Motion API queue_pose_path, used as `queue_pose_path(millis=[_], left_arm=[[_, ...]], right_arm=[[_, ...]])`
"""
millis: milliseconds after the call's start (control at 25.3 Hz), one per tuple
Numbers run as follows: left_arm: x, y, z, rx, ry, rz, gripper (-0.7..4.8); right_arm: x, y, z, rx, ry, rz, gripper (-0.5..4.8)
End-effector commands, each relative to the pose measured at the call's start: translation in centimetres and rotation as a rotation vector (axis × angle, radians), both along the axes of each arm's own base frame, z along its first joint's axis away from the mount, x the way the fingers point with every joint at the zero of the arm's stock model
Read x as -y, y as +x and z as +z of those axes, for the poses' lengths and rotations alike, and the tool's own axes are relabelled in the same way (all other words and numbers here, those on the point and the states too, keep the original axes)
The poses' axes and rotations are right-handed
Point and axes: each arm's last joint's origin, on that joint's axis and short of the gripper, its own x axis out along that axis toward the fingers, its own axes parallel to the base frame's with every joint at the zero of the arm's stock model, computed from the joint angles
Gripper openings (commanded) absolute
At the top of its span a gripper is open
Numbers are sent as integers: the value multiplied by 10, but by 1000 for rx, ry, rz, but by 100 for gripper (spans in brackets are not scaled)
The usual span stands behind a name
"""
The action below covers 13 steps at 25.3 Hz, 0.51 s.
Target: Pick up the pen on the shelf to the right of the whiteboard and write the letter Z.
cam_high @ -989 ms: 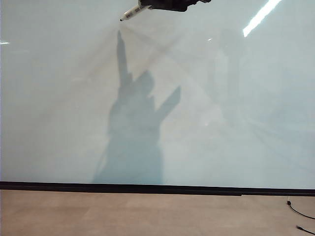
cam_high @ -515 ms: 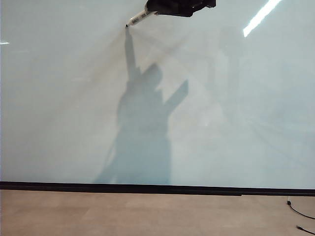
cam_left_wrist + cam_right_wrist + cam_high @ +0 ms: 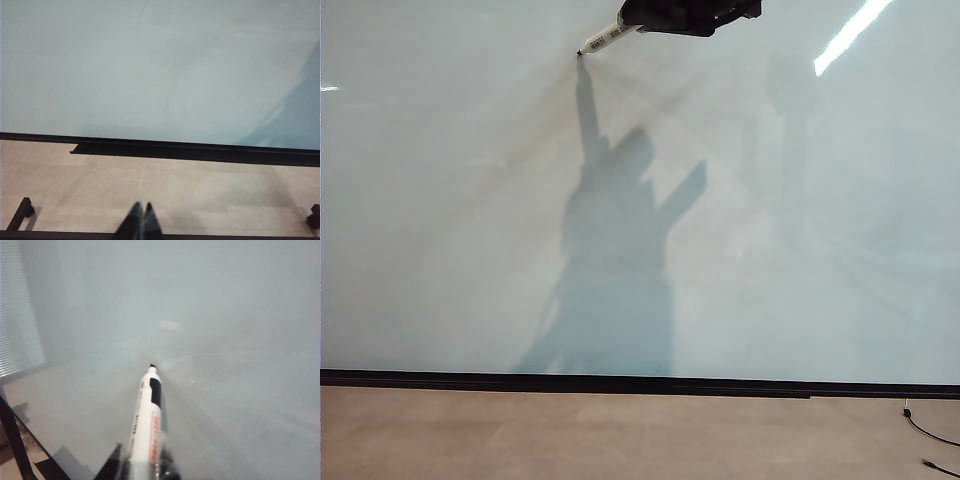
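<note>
slim white pen (image 3: 148, 425) with dark print and fine black tip is clamped in the right gripper (image 3: 645, 18), tip at the glossy whiteboard (image 3: 800, 220) near its top; left gripper (image 3: 140, 225) sits closed, low above the floor.

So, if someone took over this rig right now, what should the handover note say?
Right gripper: shut on the pen, at the top of the exterior view; the tip meets its own shadow on the whiteboard, so probably touching.
Left gripper: shut, empty, low over the tabletop in front of the board.
Done: pen picked up and brought to the board.
Left: the whole Z; no ink visible yet.
</note>
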Motion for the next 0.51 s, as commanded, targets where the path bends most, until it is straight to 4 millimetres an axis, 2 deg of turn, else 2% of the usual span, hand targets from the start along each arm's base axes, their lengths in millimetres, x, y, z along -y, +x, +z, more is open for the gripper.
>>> queue_pose_path(millis=[40, 515], left_arm=[[0, 0, 1, 7, 4, -1, -4], [0, 0, 1, 7, 4, -1, -4]], right_arm=[[4, 2, 3, 7, 3, -43, -9], [11, 1, 7, 16, 5, -59, -9]])
